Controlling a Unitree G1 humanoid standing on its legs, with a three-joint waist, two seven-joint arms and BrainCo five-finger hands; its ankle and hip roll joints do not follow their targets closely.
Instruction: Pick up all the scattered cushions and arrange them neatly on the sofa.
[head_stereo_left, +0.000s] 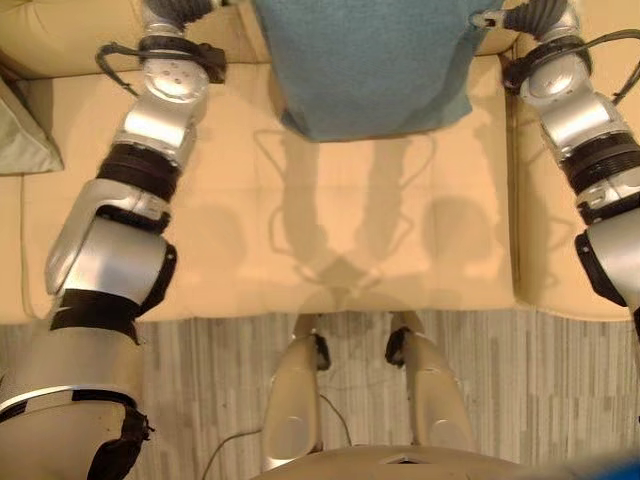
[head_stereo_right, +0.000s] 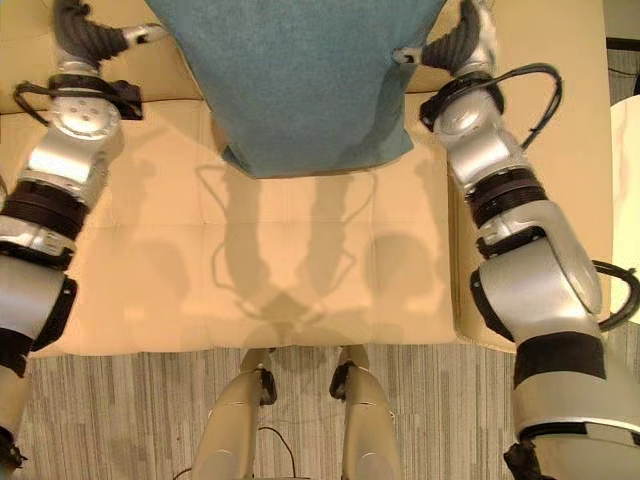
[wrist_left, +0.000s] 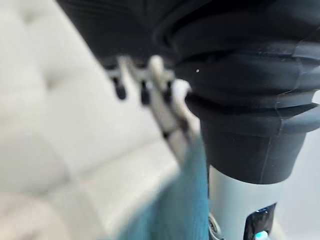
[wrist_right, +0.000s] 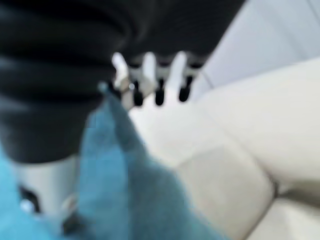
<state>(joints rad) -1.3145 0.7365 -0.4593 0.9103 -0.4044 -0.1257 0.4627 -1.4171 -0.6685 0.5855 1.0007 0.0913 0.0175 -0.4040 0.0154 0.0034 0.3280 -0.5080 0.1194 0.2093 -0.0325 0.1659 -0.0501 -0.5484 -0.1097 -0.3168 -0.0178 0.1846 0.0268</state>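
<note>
**Teal cushion going against the sofa back: two-hand carry**

I am holding one teal cushion (head_stereo_left: 375, 60) between both hands at 12 o'clock, above the rear of the cream sofa (head_stereo_left: 300, 250) seat, with its lower edge hanging free and casting a shadow on the seat below.

My left hand (wrist_left: 167, 107) is sitting at the cushion's left edge. In the left wrist view my fingers (wrist_left: 145, 82) are reaching out fairly straight, side by side, while the teal fabric runs up beside the thumb. I cannot tell whether the thumb is pinching the cloth or only pressing on it.

My right hand (wrist_right: 150, 75) is mirroring this at the right edge. Its fingers are also extending in a row past the cushion, with teal fabric just under them. Whether it is pinching is likewise unclear.

Handling judgement: the cushion is looking soft, light and compliant; it is sagging slightly at the bottom corners. It should not slip much, since the weave looks coarse. The two side edges appear the best places to hold, squeezing inward, as a one-sided hold would let it fold.

Count: one teal cushion in my hands; one pale grey-green cushion (head_stereo_left: 22, 135) lying on the seat at 9 o'clock, partly cut off. Two cushions altogether.
</note>
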